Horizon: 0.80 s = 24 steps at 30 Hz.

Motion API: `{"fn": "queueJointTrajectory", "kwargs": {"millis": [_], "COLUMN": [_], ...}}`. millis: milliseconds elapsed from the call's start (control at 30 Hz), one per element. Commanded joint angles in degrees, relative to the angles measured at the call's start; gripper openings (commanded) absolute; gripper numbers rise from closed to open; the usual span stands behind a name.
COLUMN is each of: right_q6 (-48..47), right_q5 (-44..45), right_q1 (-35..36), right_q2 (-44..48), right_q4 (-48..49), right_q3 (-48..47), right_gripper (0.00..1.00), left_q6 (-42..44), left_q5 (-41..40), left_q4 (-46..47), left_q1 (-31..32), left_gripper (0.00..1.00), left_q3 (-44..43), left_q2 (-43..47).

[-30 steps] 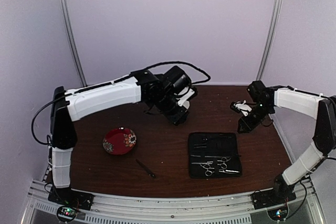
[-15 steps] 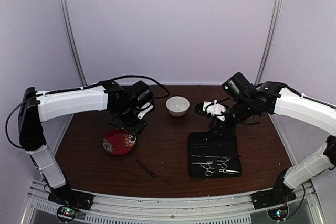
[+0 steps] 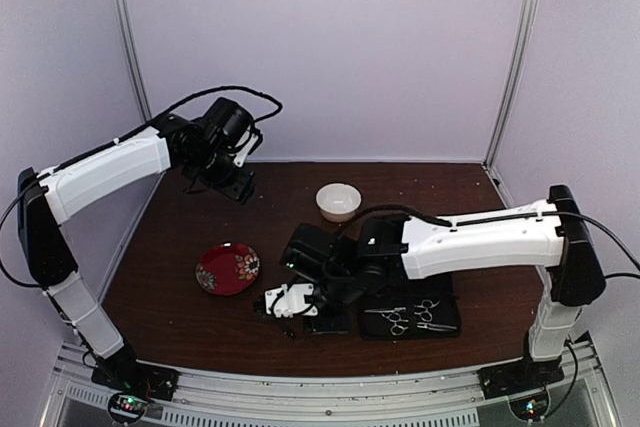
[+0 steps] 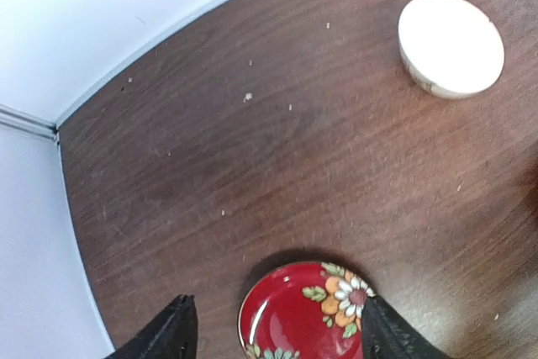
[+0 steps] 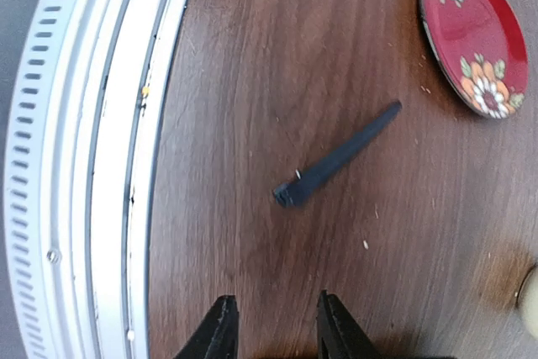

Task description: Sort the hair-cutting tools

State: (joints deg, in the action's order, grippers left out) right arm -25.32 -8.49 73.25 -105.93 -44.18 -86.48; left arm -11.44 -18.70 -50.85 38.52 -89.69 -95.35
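Note:
A thin black stick-like tool (image 5: 336, 166) lies on the brown table near the front rail. My right gripper (image 5: 273, 334) hangs just short of it, open, with bare wood between its fingers. In the top view the right gripper (image 3: 272, 305) sits low to the left of the black case (image 3: 445, 297), covering most of the stick. Two silver scissors (image 3: 399, 320) (image 3: 431, 313) lie in the case. My left gripper (image 3: 232, 185) is raised at the back left. In its wrist view the left gripper (image 4: 273, 338) is open and holds nothing, high above the plate.
A red flowered plate (image 3: 228, 268) (image 4: 307, 313) (image 5: 475, 39) lies left of centre. A white bowl (image 3: 338, 201) (image 4: 451, 45) stands at the back middle. The metal front rail (image 5: 84, 166) runs close beside the stick. The right arm (image 3: 470, 239) stretches over the case.
The right arm swung from the back right over the case and came to the stick. The left arm drew back from the plate to the back left, and its jaws spread wider.

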Motion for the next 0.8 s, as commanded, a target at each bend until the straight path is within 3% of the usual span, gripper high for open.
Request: {"fn": "queueJointTrajectory", "kwargs": {"millis": [0, 100, 300, 767], "right_q6": [-1.1, -2.0, -1.9, -2.2], "right_q5": [6.9, 9.4, 13.3, 11.0], "right_q1": [2.4, 3.0, 3.0, 3.0], "right_q2": [-6.6, -9.7, -13.5, -18.5], "right_q4": [0.7, 1.5, 2.6, 2.1], "right_q3": [-4.8, -5.5, -7.3, -11.2], "right_gripper": [0.32, 0.31, 0.32, 0.28], "left_q6": [0.4, 0.6, 0.6, 0.5], "left_q5": [6.5, 7.4, 12.2, 15.4], "left_q4": [4.0, 7.2, 7.1, 7.1], "left_q1": [-4.5, -5.9, -7.6, -8.2], "left_gripper": [0.73, 0.77, 0.78, 0.76], "left_q3": [1.5, 6.0, 5.9, 6.3], "left_q2": [0.9, 3.8, 4.0, 6.3]}}
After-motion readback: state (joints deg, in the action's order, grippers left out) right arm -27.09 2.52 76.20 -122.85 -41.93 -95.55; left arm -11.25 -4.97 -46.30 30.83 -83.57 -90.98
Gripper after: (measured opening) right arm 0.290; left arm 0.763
